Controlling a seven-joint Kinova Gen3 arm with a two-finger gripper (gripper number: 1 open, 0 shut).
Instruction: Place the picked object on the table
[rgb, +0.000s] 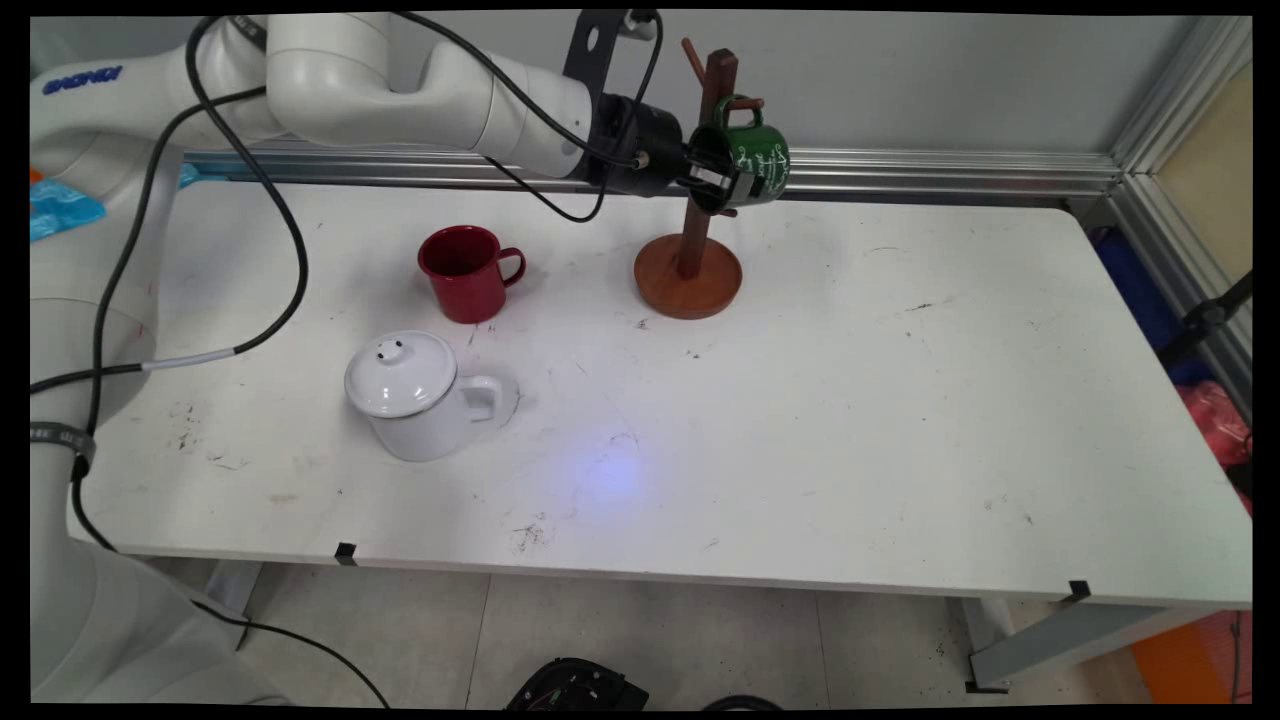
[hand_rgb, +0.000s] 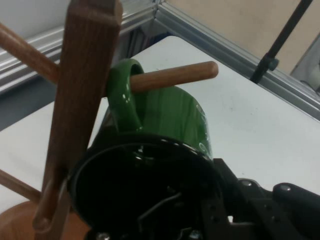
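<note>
A green enamel mug (rgb: 762, 160) hangs tipped on its side at the wooden mug tree (rgb: 688, 275). Its handle (hand_rgb: 122, 95) is looped over a peg (hand_rgb: 175, 75) beside the upright post (hand_rgb: 82, 85). My gripper (rgb: 714, 181) reaches in from the left and is shut on the mug's rim, with the dark mouth of the green mug (hand_rgb: 150, 195) facing the hand camera. In the hand view my gripper (hand_rgb: 205, 220) rises from the bottom edge, one finger outside the wall and the other hidden inside the mug.
A red mug (rgb: 466, 272) stands left of the tree's round base. A white lidded pot (rgb: 418, 396) with a handle sits nearer the front left. Black cables hang from the arm over the table's left side. A metal rail runs along the back wall.
</note>
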